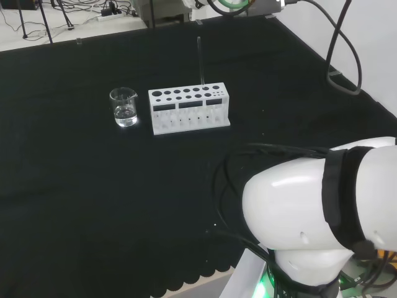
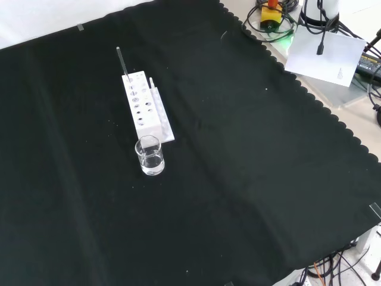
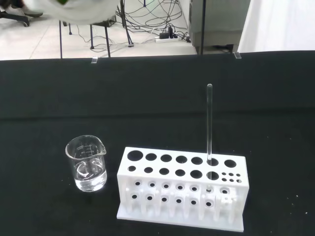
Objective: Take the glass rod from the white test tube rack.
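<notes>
I see the glass rod (image 3: 209, 125) standing upright in the white test tube rack (image 3: 182, 189), in a hole of the back row near one end; in the head view that is the rack's right end (image 1: 189, 108), in the front view the far end (image 2: 146, 107); the rod (image 1: 200, 59) is thin, clear and straight, and it rises well above the rack's top; against the black cloth in the front view it reads as a faint grey line (image 2: 121, 62); its lower end shows dimly through the rack's open side in the wrist view. The rack is a long white plastic block with rows of round holes on top, large ones along most of its length and a cluster of small ones at the rod's end; I make out nothing else in its holes. Just beside the rack's other end, apart from it, stands a small clear beaker (image 3: 87, 169) with a pouring lip and faint markings; it holds clear liquid to nearly half its height. Everything sits on the counter's black cloth (image 2: 250, 179), which has a scalloped edge. A blurred white part of the hand (image 3: 74, 9) is cut off at the wrist view's edge; I cannot tell how the fingers stand.
</notes>
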Controlling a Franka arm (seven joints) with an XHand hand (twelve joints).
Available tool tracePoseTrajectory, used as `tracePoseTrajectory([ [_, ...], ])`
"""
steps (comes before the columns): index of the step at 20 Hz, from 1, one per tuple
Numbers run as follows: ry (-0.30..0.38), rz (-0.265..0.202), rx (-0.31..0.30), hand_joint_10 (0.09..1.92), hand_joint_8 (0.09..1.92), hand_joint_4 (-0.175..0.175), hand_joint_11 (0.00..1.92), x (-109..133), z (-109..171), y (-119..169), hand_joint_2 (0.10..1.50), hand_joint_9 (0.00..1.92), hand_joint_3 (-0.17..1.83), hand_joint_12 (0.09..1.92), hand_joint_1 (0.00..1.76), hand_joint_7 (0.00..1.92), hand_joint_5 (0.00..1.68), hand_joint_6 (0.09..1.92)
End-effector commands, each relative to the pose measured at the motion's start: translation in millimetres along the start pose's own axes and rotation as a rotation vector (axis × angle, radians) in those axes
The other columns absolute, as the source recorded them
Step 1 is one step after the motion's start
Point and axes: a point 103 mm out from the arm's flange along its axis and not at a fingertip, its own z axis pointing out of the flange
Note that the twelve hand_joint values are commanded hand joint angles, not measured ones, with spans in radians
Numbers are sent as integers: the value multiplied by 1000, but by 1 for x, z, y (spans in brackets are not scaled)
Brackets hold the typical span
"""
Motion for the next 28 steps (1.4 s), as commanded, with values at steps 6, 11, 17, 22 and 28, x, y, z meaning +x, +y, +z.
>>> tracePoseTrajectory([
  [6, 10, 11, 9, 899, 843, -102, 0, -8, -4, 38, 745, 50, 509, 1318, 754, 16, 184, 87],
  [11, -22, 18, 17, 901, 858, -102, 0, -13, -3, 71, 746, 75, 512, 1353, 752, 34, 189, 87],
  [17, -31, 4, 47, 900, 864, -102, 0, -14, 10, 109, 746, 84, 514, 1370, 751, 43, 194, 87],
  [22, -23, 7, 55, 900, 867, -102, 0, -21, 21, 138, 746, 89, 515, 1374, 750, 48, 197, 87],
  [28, 3, -7, 57, 901, 869, -102, 0, -35, 31, 169, 746, 100, 516, 1379, 749, 54, 200, 87],
])
